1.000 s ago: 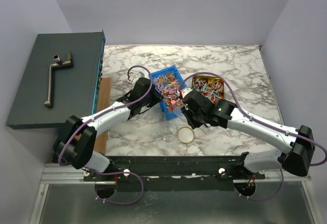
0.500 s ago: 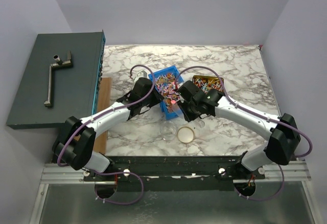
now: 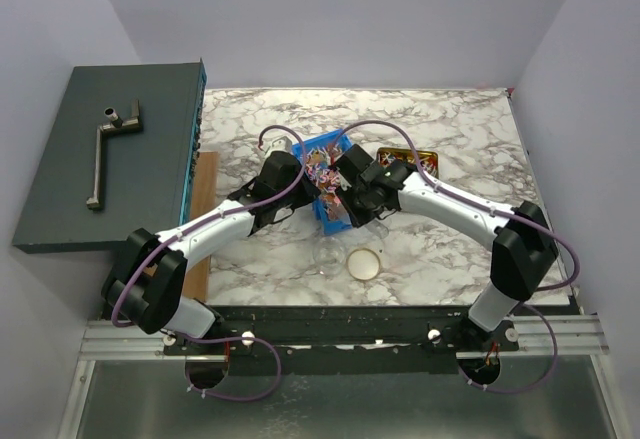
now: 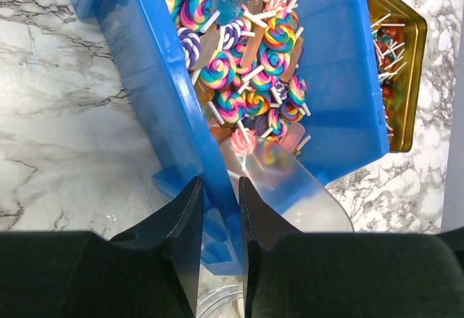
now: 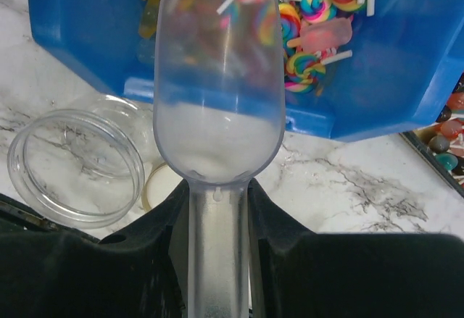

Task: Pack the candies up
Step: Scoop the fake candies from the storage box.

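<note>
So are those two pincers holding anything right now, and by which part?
Yes. The right pincer grips the clear scoop by its handle; the left pincer pinches the blue bin by one side wall.

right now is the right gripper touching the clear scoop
Touching: right wrist view shows the right gripper clamping the clear scoop on both sides of its handle.

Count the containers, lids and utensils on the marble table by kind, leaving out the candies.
blue plastic bin: 1
gold metal tray: 1
clear round jar: 1
round gold lid: 1
clear plastic scoop: 1
Total: 5
</note>
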`<action>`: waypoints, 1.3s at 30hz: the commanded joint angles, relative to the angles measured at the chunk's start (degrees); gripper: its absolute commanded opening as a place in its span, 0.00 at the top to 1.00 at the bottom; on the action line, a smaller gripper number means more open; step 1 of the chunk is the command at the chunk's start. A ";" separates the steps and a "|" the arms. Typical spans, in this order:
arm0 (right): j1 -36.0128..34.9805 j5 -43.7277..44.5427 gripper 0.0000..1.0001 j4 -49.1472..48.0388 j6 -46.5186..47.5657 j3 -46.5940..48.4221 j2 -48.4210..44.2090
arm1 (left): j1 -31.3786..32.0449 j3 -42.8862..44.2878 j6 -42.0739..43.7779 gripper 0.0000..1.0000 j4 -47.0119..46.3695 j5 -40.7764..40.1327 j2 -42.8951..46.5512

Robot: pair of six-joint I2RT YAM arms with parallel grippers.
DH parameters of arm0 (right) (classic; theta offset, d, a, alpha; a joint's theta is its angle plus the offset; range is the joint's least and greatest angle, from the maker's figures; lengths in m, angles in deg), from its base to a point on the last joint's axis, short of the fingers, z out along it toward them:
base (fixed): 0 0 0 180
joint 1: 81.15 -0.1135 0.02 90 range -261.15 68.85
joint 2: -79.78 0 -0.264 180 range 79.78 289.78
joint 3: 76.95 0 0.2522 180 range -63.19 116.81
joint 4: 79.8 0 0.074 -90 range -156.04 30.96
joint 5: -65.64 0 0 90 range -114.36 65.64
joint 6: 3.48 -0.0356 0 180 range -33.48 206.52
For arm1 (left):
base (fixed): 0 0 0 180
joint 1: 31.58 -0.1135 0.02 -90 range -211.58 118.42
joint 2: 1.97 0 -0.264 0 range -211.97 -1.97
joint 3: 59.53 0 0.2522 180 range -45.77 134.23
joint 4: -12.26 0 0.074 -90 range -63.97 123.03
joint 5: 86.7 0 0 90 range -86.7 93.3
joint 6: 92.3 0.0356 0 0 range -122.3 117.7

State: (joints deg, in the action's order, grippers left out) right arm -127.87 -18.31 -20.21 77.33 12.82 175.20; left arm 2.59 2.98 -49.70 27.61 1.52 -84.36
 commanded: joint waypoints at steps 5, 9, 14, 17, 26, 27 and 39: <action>2.19 -3.32 0.99 -1.58 1.21 5.14 5.50 | 0.48 0.35 4.40 0.79 3.71 4.39 -0.14; 2.90 -4.48 0.99 -2.39 1.16 6.98 7.93 | 0.59 -0.05 4.42 0.79 3.69 4.60 0.22; 3.55 -5.37 0.99 -4.50 0.39 8.80 10.16 | 1.13 -0.26 4.44 0.80 3.69 4.77 0.57; 3.83 -5.32 0.99 -6.36 -0.19 9.47 11.14 | 1.79 -0.30 4.42 0.80 3.69 4.77 0.58; 4.02 -0.88 0.99 -14.91 -2.53 7.00 10.84 | 2.87 -0.67 4.33 0.81 3.78 4.59 0.65; 4.05 -0.75 0.99 -16.08 -2.80 6.03 10.45 | 2.91 -0.76 4.35 0.81 3.78 4.51 0.79; 4.06 0.86 1.00 -31.49 -1.93 -5.04 4.90 | 2.97 -0.26 4.17 0.79 5.41 2.40 1.18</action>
State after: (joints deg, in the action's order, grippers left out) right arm -124.18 -19.49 -43.53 74.93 10.24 182.39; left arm 3.58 3.07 -47.18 28.00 0.86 -84.14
